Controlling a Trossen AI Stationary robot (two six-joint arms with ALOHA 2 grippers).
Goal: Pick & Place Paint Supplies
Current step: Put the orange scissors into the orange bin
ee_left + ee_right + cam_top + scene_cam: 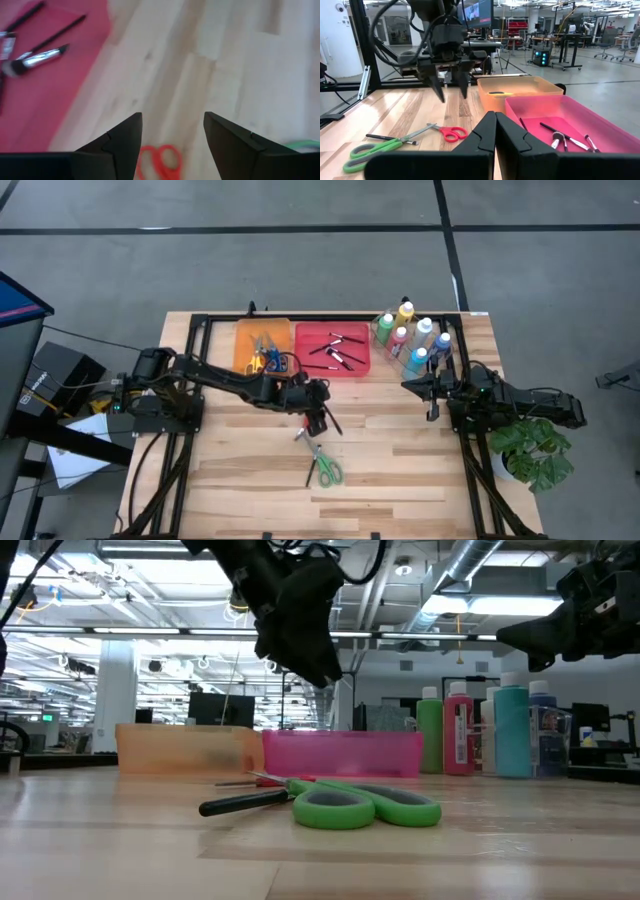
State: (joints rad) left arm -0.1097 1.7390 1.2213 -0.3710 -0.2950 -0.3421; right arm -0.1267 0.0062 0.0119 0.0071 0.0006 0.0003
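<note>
My left gripper (320, 418) hangs open above the table's middle, just off the pink tray's (333, 350) near edge. Small red-handled scissors (159, 159) lie flat on the wood right below its fingers, untouched. Green-handled scissors (326, 469) and a thin dark brush (310, 474) lie flat nearer the near edge. Several paint bottles (412, 340) stand upright in a clear holder at the far right. More brushes (565, 140) lie in the pink tray. My right gripper (432, 402) is shut and empty, hovering near the bottles.
An orange bin (262, 348) beside the pink tray holds more scissors. A potted plant (530, 452) stands at the table's right edge under the right arm. Bare wood stretches along the near side of the table (400, 480).
</note>
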